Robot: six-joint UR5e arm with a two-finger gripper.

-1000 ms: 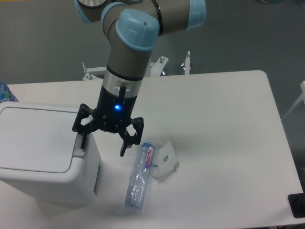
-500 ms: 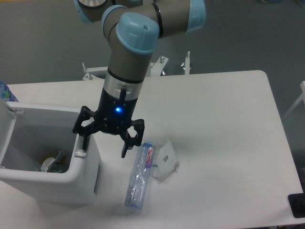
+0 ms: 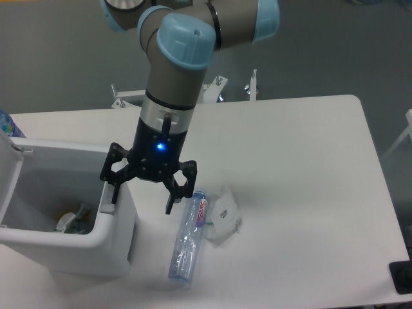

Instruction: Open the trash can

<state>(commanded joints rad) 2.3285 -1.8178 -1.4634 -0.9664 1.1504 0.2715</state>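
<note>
At the left edge of the white table (image 3: 302,161), the trash can (image 3: 96,241) stands with its lid swung up against the frame's left border, so the inside shows, holding some crumpled rubbish (image 3: 67,220). One second ago the lid lay flat and shut; half a second ago it was already up, and the bin looks the same since. Just behind the bin's far left corner a blue bottle top (image 3: 6,123) peeks in. Over the bin's right rim hangs the gripper (image 3: 140,196), fingers spread apart and grasping nothing, its left fingertip down at the grey tab (image 3: 107,207) on the rim, a blue light glowing on its body. It sits almost where it was in both earlier frames. Right of the bin lies a clear plastic bottle (image 3: 187,235) with a red-lettered label too small to read, and touching it a crumpled white wrapper (image 3: 224,216).
</note>
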